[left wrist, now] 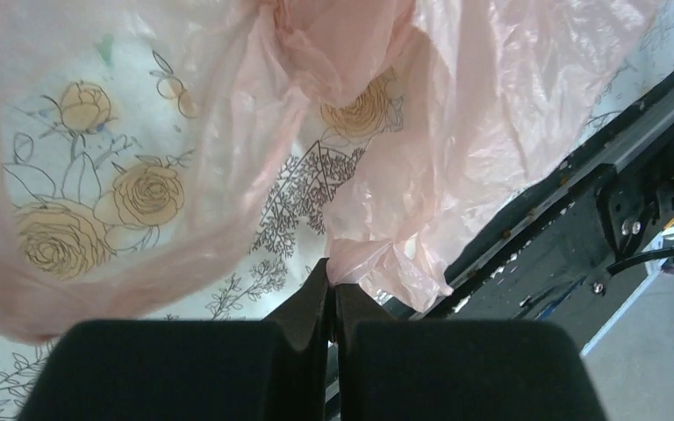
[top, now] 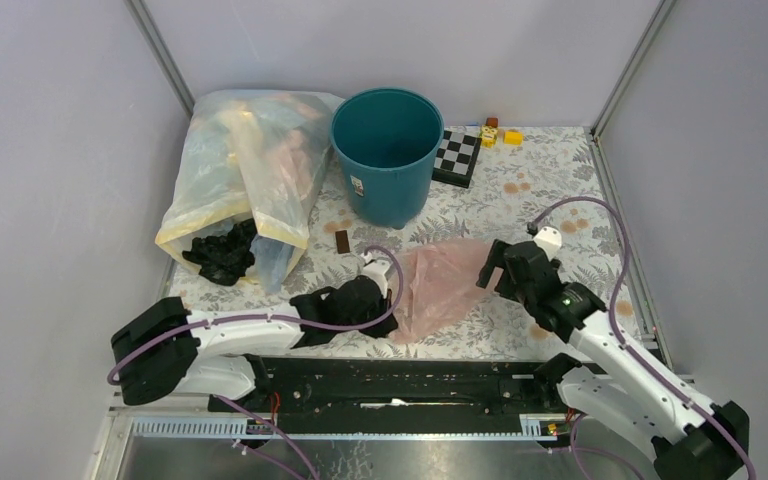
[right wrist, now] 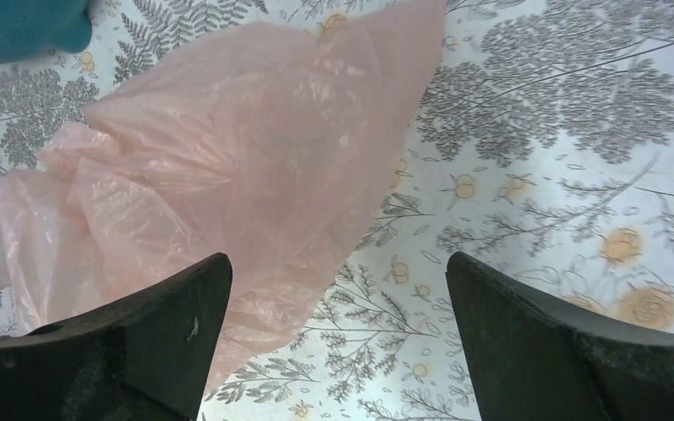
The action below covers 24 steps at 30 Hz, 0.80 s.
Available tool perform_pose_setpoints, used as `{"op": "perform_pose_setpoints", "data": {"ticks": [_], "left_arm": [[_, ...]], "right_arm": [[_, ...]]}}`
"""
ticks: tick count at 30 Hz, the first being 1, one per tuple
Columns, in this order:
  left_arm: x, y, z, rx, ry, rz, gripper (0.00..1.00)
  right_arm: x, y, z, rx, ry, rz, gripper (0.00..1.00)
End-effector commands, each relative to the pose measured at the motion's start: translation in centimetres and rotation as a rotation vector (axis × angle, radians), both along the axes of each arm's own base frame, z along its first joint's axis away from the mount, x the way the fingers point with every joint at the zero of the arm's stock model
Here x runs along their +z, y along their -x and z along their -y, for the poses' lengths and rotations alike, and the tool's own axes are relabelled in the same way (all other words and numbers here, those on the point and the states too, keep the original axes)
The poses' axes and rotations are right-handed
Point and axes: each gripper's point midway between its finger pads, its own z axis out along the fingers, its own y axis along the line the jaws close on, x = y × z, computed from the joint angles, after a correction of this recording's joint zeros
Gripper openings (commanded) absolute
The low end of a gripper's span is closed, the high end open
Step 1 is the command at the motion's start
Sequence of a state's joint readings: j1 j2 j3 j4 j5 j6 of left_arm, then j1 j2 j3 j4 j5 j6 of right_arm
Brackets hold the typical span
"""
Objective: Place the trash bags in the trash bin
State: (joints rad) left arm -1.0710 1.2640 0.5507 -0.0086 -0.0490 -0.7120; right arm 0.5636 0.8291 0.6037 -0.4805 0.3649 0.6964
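A thin pink trash bag lies spread on the flowered tablecloth in front of the teal trash bin. My left gripper is shut on the bag's near-left edge; in the left wrist view the pink film bunches right at the closed fingertips. My right gripper stands open at the bag's right edge. In the right wrist view the pink bag lies under the left finger and part of the gap, and bare cloth fills the rest. A black trash bag sits crumpled at the far left.
A large clear yellowish bag full of stuff leans left of the bin, above the black bag. A checkerboard tile and small coloured blocks lie right of the bin. A small dark chip rests near the bin. A black rail borders the near edge.
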Motion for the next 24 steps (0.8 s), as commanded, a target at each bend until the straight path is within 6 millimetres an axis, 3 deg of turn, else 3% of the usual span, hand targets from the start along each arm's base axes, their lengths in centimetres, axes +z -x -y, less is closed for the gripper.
{"op": "perform_pose_setpoints", "data": {"ticks": [1, 3, 6, 8, 9, 10, 11, 14, 19, 24], "left_arm": [[0.5, 1.2, 0.7, -0.052, 0.011, 0.049, 0.02], [0.6, 2.6, 0.7, -0.097, -0.04, 0.085, 0.02], [0.7, 3.8, 0.4, -0.129, -0.097, 0.1, 0.09], [1.4, 4.0, 0.2, -0.129, -0.093, 0.102, 0.25], [2.1, 3.9, 0.2, -0.126, -0.079, 0.112, 0.41], [2.9, 3.7, 0.1, -0.114, -0.064, 0.126, 0.5], [3.7, 3.5, 0.0, -0.099, -0.05, 0.142, 0.53], [6.4, 2.5, -0.9, -0.046, -0.037, 0.191, 0.6], [9.2, 0.2, -3.8, 0.078, -0.167, 0.277, 0.7], [11.0, -3.4, -6.6, 0.235, -0.237, 0.35, 0.68]], "right_arm": [[4.4, 0.1, 2.5, -0.073, 0.041, 0.102, 1.0], [6.1, -0.2, 2.3, -0.051, 0.03, 0.15, 1.0], [7.6, -1.0, -0.5, 0.107, -0.014, 0.192, 1.0], [7.4, -1.5, -2.4, 0.187, -0.035, 0.162, 1.0], [7.2, -1.7, -3.0, 0.212, -0.042, 0.147, 0.99], [6.8, -1.9, -3.5, 0.229, -0.043, 0.13, 0.98], [6.4, -2.1, -3.8, 0.24, -0.039, 0.121, 0.97], [5.1, -2.8, -4.6, 0.29, -0.005, 0.097, 0.95], [2.8, -3.3, -5.5, 0.348, 0.031, 0.033, 0.9], [0.8, -2.9, -6.3, 0.377, 0.004, -0.013, 0.85]]}}
